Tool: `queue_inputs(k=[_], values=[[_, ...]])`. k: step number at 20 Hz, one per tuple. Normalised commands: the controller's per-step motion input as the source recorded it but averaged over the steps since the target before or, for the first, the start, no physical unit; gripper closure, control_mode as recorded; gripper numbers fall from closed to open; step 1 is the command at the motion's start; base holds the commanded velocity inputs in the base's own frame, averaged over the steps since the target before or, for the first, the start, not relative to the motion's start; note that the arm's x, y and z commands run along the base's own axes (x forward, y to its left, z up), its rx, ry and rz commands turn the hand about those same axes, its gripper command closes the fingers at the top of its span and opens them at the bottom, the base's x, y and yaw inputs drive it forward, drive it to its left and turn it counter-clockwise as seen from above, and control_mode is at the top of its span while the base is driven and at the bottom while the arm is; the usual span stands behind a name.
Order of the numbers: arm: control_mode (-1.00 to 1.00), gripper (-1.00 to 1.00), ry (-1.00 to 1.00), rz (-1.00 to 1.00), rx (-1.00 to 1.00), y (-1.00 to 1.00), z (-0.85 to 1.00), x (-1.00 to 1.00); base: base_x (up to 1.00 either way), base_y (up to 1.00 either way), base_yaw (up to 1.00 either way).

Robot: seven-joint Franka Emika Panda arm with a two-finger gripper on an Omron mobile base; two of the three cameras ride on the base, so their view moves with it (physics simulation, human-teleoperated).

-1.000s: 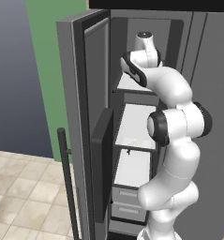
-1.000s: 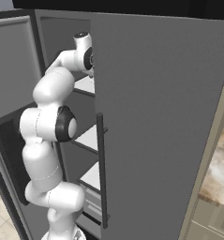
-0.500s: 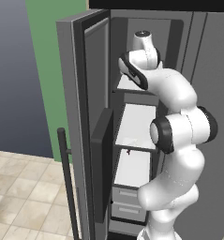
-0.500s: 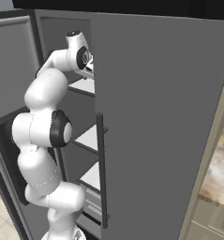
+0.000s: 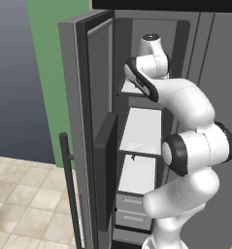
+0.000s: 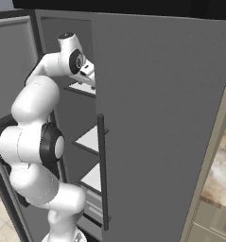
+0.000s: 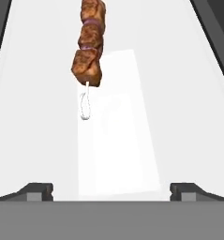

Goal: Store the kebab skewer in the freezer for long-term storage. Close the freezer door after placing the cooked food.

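Gripper [image 7: 111,190] jaws spread wide, holding nothing. The kebab skewer [image 7: 89,44] lies on the white freezer shelf [image 7: 179,117], toward its far edge, well apart; bare shelf between. Freezer door [image 5: 91,121] stands open.

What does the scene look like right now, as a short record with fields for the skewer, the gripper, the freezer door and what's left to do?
kebab skewer: lying on a white freezer shelf, ahead of the gripper, free of the fingertips
gripper: open, holding nothing
freezer door: swung open
fridge door: shut
freezer drawers: shut, at the bottom
remaining: draw the arm out, close the freezer door
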Motion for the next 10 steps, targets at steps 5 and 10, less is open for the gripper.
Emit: queue_inputs(k=[5, 10], values=[[-1.00, -1.00, 0.00, 0.00, 0.00, 0.18, 0.00, -0.43, 0.00, 0.00, 0.00], [-1.00, -1.00, 0.00, 0.00, 0.00, 0.03, 0.00, -0.62, 0.00, 0.00, 0.00]])
